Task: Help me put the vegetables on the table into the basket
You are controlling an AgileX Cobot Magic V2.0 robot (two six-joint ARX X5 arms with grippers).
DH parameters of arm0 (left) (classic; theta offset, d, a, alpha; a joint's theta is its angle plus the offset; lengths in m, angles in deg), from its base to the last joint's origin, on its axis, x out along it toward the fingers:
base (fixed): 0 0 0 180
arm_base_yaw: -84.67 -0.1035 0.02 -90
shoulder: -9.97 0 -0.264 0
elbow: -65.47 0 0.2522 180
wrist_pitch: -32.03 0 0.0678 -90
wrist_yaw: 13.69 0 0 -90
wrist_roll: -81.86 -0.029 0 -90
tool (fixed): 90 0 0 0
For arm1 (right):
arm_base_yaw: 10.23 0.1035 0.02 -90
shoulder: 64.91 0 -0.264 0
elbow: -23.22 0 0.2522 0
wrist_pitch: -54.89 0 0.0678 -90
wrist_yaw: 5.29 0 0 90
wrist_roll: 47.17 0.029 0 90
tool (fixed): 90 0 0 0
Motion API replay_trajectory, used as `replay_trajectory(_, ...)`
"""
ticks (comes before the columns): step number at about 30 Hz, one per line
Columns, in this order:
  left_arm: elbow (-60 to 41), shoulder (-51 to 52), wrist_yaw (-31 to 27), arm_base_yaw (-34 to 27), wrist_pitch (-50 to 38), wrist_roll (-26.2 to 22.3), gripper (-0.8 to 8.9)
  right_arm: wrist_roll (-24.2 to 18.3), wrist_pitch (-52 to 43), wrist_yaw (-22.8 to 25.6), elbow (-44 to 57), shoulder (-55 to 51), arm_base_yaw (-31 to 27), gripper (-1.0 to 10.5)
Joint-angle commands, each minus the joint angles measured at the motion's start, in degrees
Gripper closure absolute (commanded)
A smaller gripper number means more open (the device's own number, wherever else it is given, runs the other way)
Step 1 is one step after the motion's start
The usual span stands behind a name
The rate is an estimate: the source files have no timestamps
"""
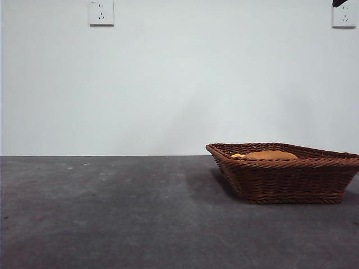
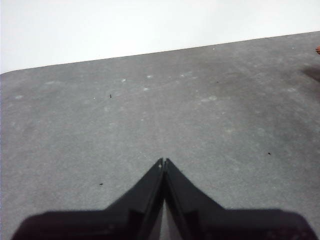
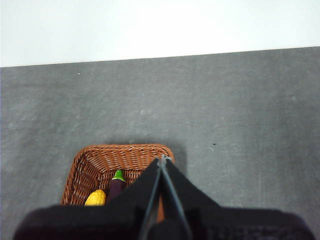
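Note:
The brown wicker basket (image 1: 283, 172) sits on the grey table (image 1: 112, 213) at the right. Over its rim show the top of an orange-brown potato-like lump (image 1: 270, 154) and a sliver of yellow corn (image 1: 238, 155). From above, the right wrist view shows the basket (image 3: 100, 162) holding the corn cob (image 3: 95, 198) and the dark purple eggplant (image 3: 117, 184); the lump is hidden there behind the jaws. My right gripper (image 3: 163, 159) hangs high over the basket, shut and holding nothing. My left gripper (image 2: 163, 161) is shut over bare table, holding nothing.
A black arm tip (image 1: 339, 3) shows at the top right corner of the front view. Two wall sockets (image 1: 101, 12) sit on the white wall behind. A sliver of the basket (image 2: 318, 49) shows at the left wrist view's edge.

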Motion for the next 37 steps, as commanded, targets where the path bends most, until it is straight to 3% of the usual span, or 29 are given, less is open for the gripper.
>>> replay_trajectory(1, -0.6, 0.1, -0.2, -0.2, -0.7, -0.7, 8.17, 0.3, -0.3, 0.1, 0.2, 0.2, 0.0, 9.5)
replay_trajectory(22, -0.6, -0.6, -0.2, -0.2, -0.7, -0.7, 8.17, 0.3, -0.6, 0.2, 0.3, 1.5, 0.1, 9.5)
replay_trajectory(30, -0.6, -0.6, -0.2, -0.2, -0.7, -0.7, 8.17, 0.4, -0.5, 11.8, 0.4, -1.2, 0.8, 9.5)
replay_trajectory(34, -0.6, -0.6, -0.2, -0.2, -0.7, -0.7, 8.17, 0.3, -3.3, 12.0, 4.5, -7.3, 2.1, 9.5)
replay_trajectory(37, -0.6, -0.6, -0.2, -0.2, -0.7, -0.7, 8.17, 0.3, -11.9, 12.0, 13.4, -14.2, 2.1, 9.5)
